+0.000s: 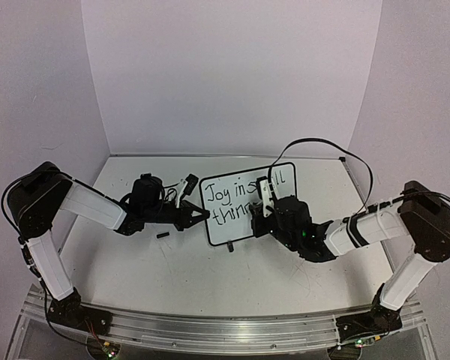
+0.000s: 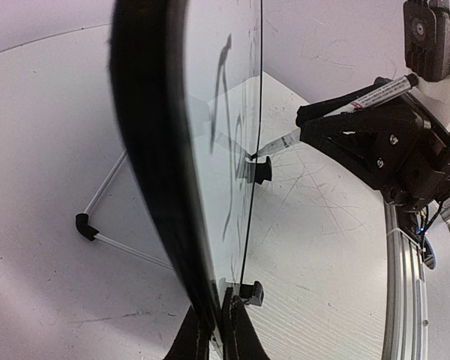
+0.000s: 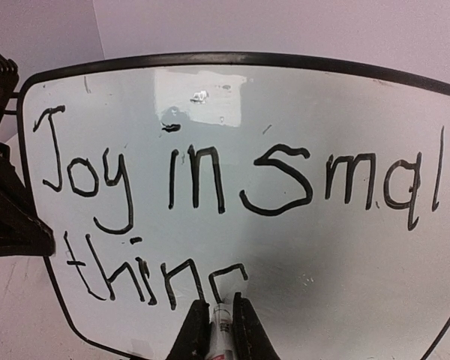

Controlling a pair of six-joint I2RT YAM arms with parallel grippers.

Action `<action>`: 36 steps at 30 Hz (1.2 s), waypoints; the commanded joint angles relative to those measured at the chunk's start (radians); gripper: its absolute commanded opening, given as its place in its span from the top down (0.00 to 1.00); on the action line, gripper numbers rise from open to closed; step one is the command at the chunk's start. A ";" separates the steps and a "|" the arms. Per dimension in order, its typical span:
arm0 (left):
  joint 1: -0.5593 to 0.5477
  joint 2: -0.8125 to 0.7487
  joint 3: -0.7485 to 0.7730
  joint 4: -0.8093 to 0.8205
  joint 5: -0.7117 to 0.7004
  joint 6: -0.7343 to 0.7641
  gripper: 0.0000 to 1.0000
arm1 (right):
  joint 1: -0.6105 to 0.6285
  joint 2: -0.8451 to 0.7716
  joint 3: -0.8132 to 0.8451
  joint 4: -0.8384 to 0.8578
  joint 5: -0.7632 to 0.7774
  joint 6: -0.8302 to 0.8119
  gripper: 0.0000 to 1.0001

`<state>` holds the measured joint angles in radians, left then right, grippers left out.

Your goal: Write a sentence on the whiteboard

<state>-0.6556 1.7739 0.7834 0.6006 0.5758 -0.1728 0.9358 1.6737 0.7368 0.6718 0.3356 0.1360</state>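
So, mid-sentence rn: the whiteboard (image 1: 236,231) stands upright on the worktop (image 1: 172,277) between both arms. Left jaws are pinched tight on its left edge to steady it, right jaws are clamped on the marker (image 3: 222,334) w/ the tip on the board. The sentence (image 3: 197,180) reads "Joy in small" up top, "thin" below plus a half-made g. Imo next move = curl that g's tail down w/o running off the bottom frame, then s and a period. Light pressure, or the board prob tips back.
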 commanded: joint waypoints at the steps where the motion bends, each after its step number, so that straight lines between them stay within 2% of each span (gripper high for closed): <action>1: 0.019 -0.008 -0.007 -0.080 -0.090 0.070 1.00 | 0.000 -0.018 0.007 0.007 0.073 -0.011 1.00; 22: 0.020 -0.007 -0.007 -0.081 -0.086 0.073 1.00 | -0.019 -0.015 0.088 0.033 0.090 -0.074 1.00; 36: 0.020 -0.010 -0.008 -0.081 -0.088 0.073 1.00 | -0.010 -0.009 0.010 -0.006 0.049 -0.009 1.00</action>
<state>-0.6537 1.7737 0.7834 0.5995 0.5755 -0.1730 0.9356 1.6737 0.7745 0.6744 0.3871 0.0949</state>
